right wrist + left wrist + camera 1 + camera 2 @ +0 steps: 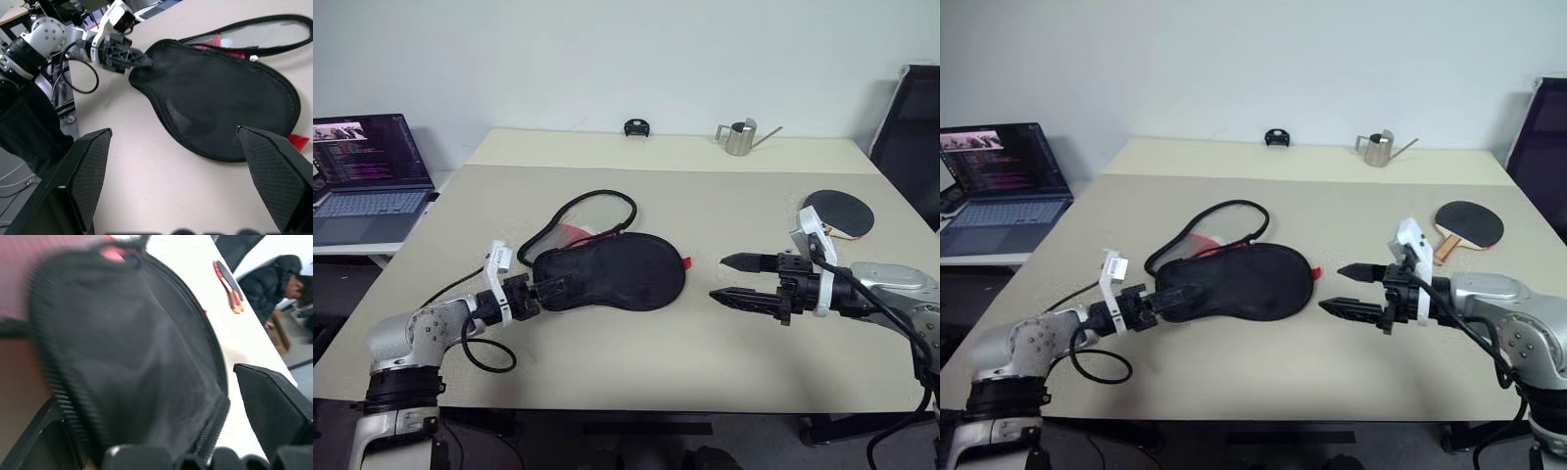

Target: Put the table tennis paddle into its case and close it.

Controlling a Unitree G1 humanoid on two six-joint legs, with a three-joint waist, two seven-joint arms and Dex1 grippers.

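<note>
Case (612, 269): black pouch, flat at table centre, narrow end toward the left arm; zipper rim looped open behind it, red lining showing, so the mouth seems ready for loading.

Paddle (839, 212): far right on the table (705, 338), well apart from the case, not yet inside.

Left gripper (1173, 295): fingers spread wide, at the case's narrow end, straddling it; nothing clamped. Likely placed to pin or lift that end.

Right gripper (741, 281): fingers wide, empty, hovering just right of the case, pointing toward it, paddle behind it.
</note>
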